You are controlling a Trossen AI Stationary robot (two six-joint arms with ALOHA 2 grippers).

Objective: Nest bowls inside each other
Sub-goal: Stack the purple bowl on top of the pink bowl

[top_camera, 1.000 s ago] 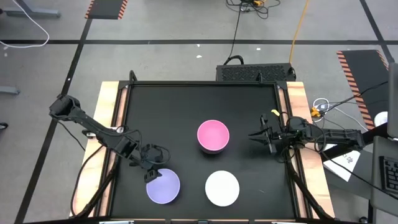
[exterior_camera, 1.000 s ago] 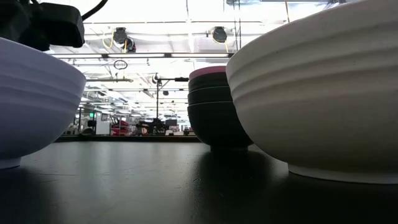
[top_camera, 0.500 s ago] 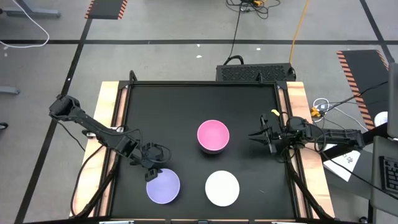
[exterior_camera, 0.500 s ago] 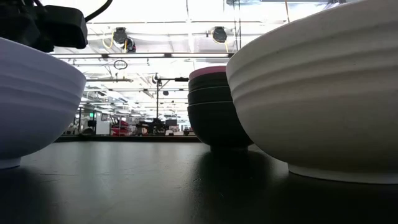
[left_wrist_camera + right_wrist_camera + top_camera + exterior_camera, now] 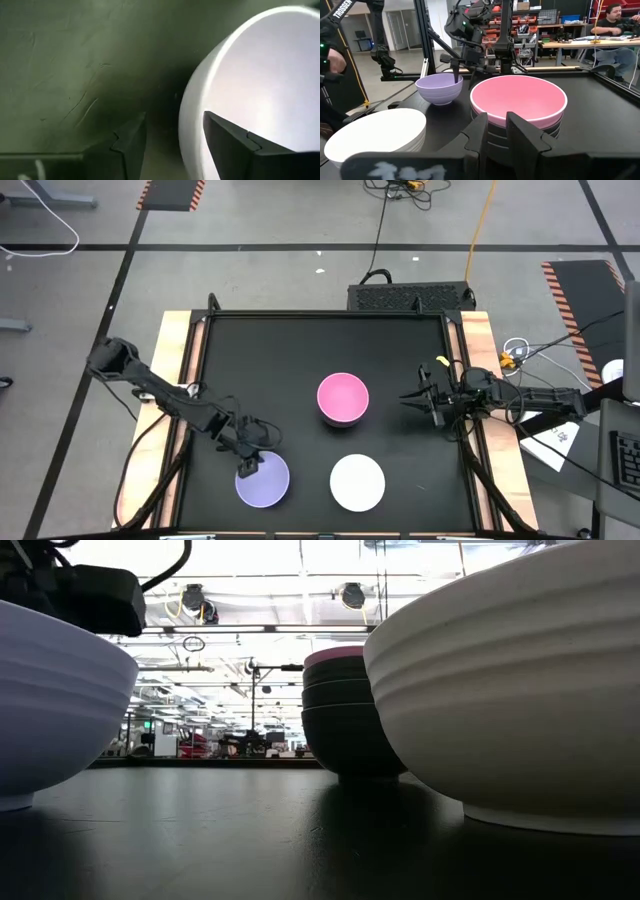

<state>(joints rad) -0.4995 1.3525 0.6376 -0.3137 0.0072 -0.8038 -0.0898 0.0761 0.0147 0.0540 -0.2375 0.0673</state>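
In the high view, a stack topped by the pink bowl is being shown near the middle of the black table, while the lavender bowl and the white bowl are being left single along the near edge, well apart from each other. The left gripper is being held over the lavender bowl's rim on its left side, the arm reaching in slantwise from the table's left edge; the right gripper is being kept waiting by the right edge, pointed toward the stack. In the low view, the stack is being seen as black bowls nested under the pink one, so that part is judged done and two bowls are judged left. In the left wrist view, the lavender bowl's wall is being straddled by the two dark fingers, one inside and one outside, parted and not yet pressed on the rim. In the right wrist view, the right gripper's fingers are being held close together with a narrow gap and nothing between them, with the pink bowl just ahead.
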